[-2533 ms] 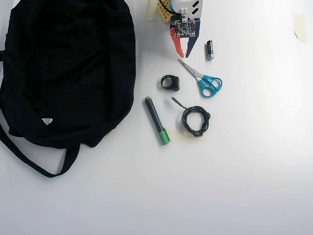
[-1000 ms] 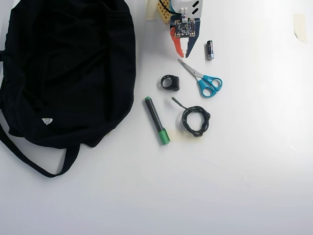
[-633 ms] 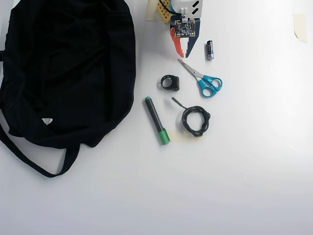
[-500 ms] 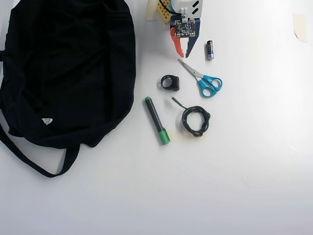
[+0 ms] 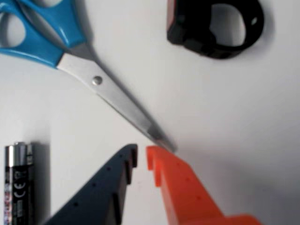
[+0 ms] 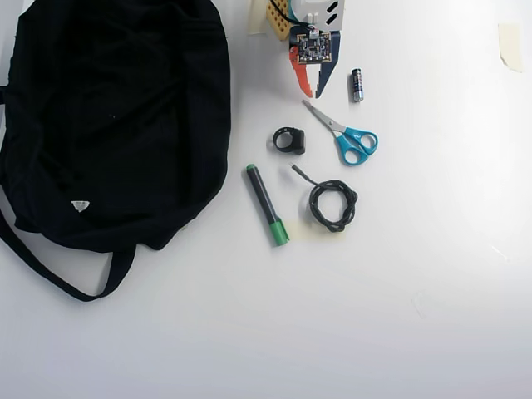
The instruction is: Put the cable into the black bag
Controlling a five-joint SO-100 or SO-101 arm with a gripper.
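One black bag (image 6: 108, 125), by far the biggest thing, spread over the left half of the overhead view, strap trailing toward the near edge, a tiny white tag low on the fabric. One gripper (image 6: 312, 92) at the far edge, right of the bag, orange and dark blue fingers tapering to tips drawn nearly together with only a thin slit between them in the wrist view, nothing held. One pair of blue-handled scissors (image 6: 343, 133) just near of the fingertips, blades aimed up toward them, tip almost at the orange finger in the wrist view. One green-capped marker (image 6: 267, 204), lying steeply, cap end nearest. One cable (image 6: 332, 204), a small twisted coil flat on the white table (image 6: 399, 316), right of the marker, well apart from the bag; coil roughly round, short loose end pointing up-left. From the jaws, cable lies nearer in the scene and slightly right, past the scissors; probably a reach over the scissors, then a wider opening. One black ring-shaped piece (image 6: 289, 140) between jaws and marker. One battery (image 6: 357, 85) right of the gripper.
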